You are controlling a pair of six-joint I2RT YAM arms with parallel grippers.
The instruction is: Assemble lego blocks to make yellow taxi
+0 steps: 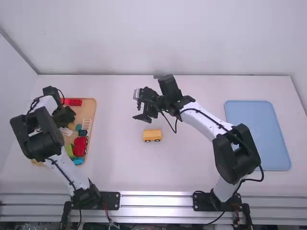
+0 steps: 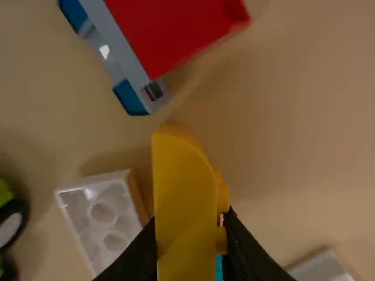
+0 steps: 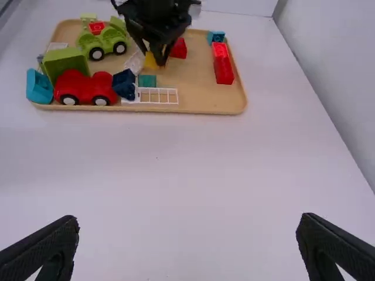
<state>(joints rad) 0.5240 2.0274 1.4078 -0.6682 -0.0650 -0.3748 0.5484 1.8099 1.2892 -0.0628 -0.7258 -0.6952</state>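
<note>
Over the wooden tray of blocks at the far left is my left gripper (image 1: 64, 117). In the left wrist view, my left gripper (image 2: 190, 246) is shut on a yellow block (image 2: 184, 199) with a curved side and studs. That yellow block (image 3: 150, 61) also shows between dark fingers in the right wrist view. Near the table's middle, the yellow car base (image 1: 152, 135) stands on its wheels. My right gripper (image 1: 143, 118) is above the table just beyond the car base; in the right wrist view my right gripper (image 3: 186, 246) is wide open with nothing between its fingers.
The tray (image 3: 205, 108) holds a red car (image 3: 85, 88), a green vehicle (image 3: 104, 41), red blocks (image 3: 222, 64), a white ladder piece (image 3: 158, 95) and other blocks. A blue tray (image 1: 259, 136) lies at the table's right.
</note>
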